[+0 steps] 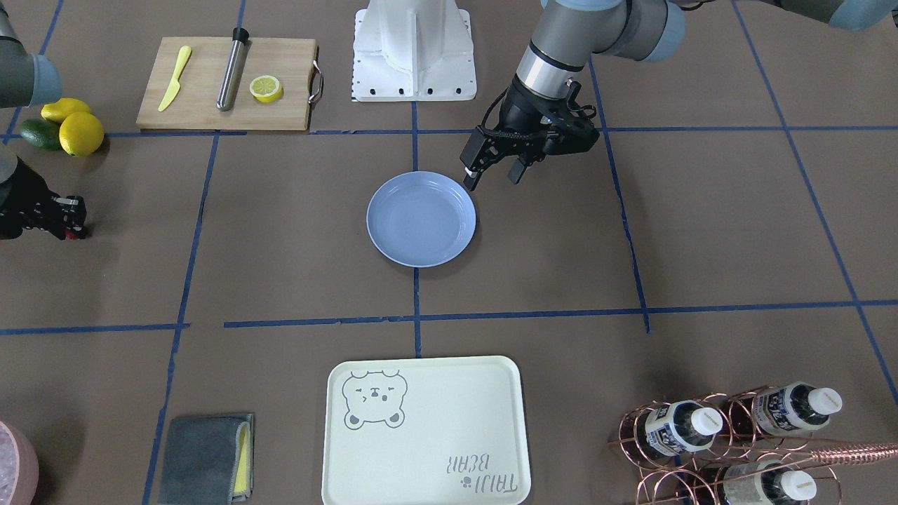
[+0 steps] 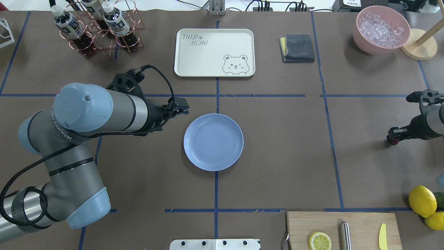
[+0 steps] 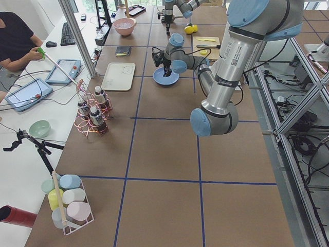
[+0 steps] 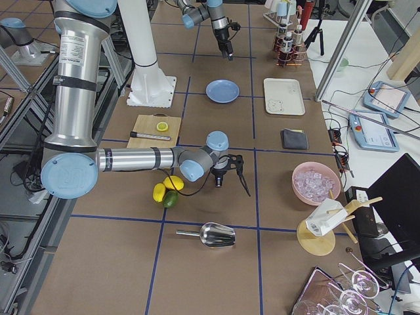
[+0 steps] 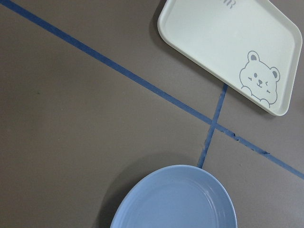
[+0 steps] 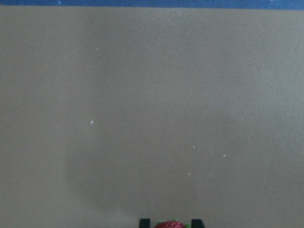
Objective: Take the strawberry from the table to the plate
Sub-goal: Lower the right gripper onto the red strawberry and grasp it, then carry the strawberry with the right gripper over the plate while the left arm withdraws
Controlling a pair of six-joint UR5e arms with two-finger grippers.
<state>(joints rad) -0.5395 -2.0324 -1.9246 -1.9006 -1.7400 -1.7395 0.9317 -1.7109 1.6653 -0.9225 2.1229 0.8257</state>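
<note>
The pale-blue plate (image 2: pixel 213 141) lies empty at the middle of the table (image 2: pixel 284 152). The strawberry (image 6: pixel 168 224) shows as a red sliver between the two black fingertips at the bottom of the right wrist view. My right gripper (image 2: pixel 392 138) is low over the table's right side, far from the plate, and shut on the berry, which shows as a red speck (image 1: pixel 73 234) at its tip. My left gripper (image 1: pixel 493 177) hovers open and empty just beside the plate's rim (image 1: pixel 466 193). The left wrist view looks down on the plate's edge (image 5: pixel 175 199).
A cream bear tray (image 2: pixel 214 52) lies beyond the plate. A grey cloth (image 2: pixel 297 47), a pink bowl of ice (image 2: pixel 381 29) and a copper bottle rack (image 2: pixel 93 27) line the far edge. Lemons (image 2: pixel 422 200) and a cutting board (image 2: pixel 360 225) sit near right.
</note>
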